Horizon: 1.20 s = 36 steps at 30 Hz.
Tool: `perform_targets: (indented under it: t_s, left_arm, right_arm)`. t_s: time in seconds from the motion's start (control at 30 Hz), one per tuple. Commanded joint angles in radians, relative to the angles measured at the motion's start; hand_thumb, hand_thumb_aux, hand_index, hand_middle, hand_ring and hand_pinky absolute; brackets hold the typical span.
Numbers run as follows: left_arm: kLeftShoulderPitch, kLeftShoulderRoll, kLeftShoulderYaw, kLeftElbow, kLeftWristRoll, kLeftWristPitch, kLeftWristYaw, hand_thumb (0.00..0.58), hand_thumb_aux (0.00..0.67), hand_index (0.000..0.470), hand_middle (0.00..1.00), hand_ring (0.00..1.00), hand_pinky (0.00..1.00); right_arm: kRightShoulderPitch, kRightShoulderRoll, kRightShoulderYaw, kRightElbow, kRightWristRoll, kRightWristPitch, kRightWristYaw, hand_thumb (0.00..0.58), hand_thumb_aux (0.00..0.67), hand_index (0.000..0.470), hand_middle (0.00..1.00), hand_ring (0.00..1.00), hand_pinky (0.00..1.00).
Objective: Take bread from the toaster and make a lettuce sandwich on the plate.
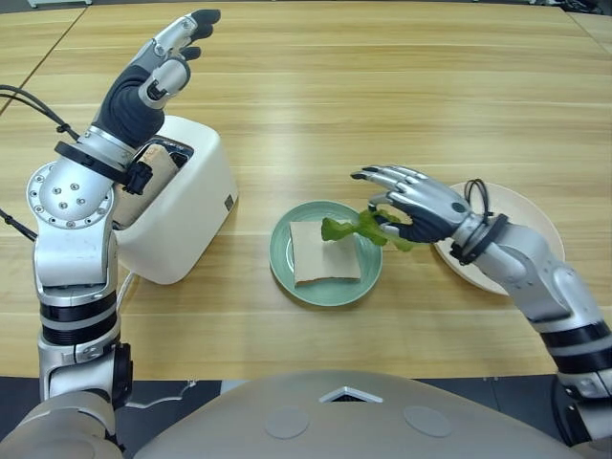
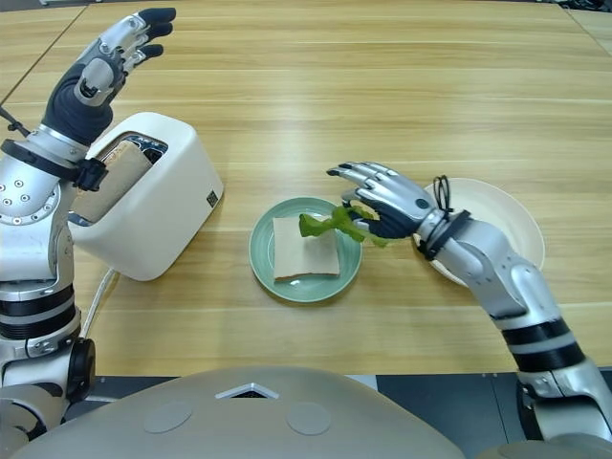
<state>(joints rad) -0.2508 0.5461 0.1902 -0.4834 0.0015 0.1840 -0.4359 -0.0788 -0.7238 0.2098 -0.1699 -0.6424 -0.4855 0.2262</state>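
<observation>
1. Green lettuce (image 1: 349, 228) is pinched at its right end by the right hand (image 1: 413, 206); the thumb and lower fingers close on the leaf while the upper fingers (image 1: 382, 176) are spread above it; the hold looks light and sits near one end, so the leaf could swing or slip out.
2. Its free end hangs over the upper part of the bread slice (image 1: 323, 256), which lies flat on the green plate (image 1: 283, 273); let go from here, the leaf would probably drape across the rim rather than cover the slice; a hand brought in too low could push the slice or the plate.
3. Under the right wrist lies a cream dish (image 1: 524, 206); a sagging forearm could knock it along the wooden table (image 1: 382, 86).
4. Left of the plate stands the white toaster (image 1: 186, 210) with a second slice (image 1: 158, 168) in its slot; the left hand (image 1: 161, 76) hangs above it, fingers extended, holding nothing; a careless descent could tip the toaster or jam that slice deeper.
</observation>
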Motion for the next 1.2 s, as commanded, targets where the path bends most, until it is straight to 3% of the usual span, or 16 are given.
perform_targets:
  t_s: [0.03, 0.17, 0.47, 0.67, 0.9, 1.2]
  left_arm:
    - [0.047, 0.060, 0.100, 0.036, 0.024, -0.031, 0.018, 0.000, 0.000, 0.000, 0.00, 0.00, 0.00]
    - [0.054, 0.079, 0.176, 0.052, 0.000, -0.041, 0.032, 0.000, 0.000, 0.000, 0.00, 0.00, 0.00]
    - [0.034, 0.064, 0.105, 0.077, 0.026, -0.055, 0.055, 0.000, 0.000, 0.000, 0.00, 0.00, 0.00]
    - [0.037, 0.076, 0.098, 0.090, 0.029, -0.061, 0.065, 0.000, 0.000, 0.000, 0.00, 0.00, 0.00]
    - [0.040, 0.104, 0.130, 0.080, 0.023, -0.059, 0.063, 0.000, 0.000, 0.000, 0.00, 0.00, 0.00]
    - [0.052, 0.142, 0.140, 0.096, 0.043, -0.077, 0.051, 0.000, 0.000, 0.000, 0.00, 0.00, 0.00]
  right_arm:
    - [-0.068, 0.073, 0.098, 0.071, -0.095, -0.033, -0.020, 0.580, 0.670, 0.470, 0.00, 0.00, 0.00]
    - [-0.077, 0.087, 0.089, 0.088, -0.096, -0.047, -0.047, 0.580, 0.670, 0.470, 0.00, 0.00, 0.00]
    - [-0.146, 0.136, 0.028, 0.046, -0.203, 0.008, -0.207, 0.580, 0.670, 0.470, 0.00, 0.00, 0.00]
    - [-0.106, 0.148, 0.097, -0.007, -0.338, 0.015, -0.231, 0.580, 0.670, 0.470, 0.00, 0.00, 0.00]
    - [0.021, 0.028, 0.220, 0.018, -0.305, -0.031, 0.031, 0.580, 0.670, 0.470, 0.00, 0.00, 0.00]
    - [0.064, 0.007, 0.147, -0.088, -0.133, -0.015, 0.124, 0.580, 0.670, 0.470, 0.00, 0.00, 0.00]
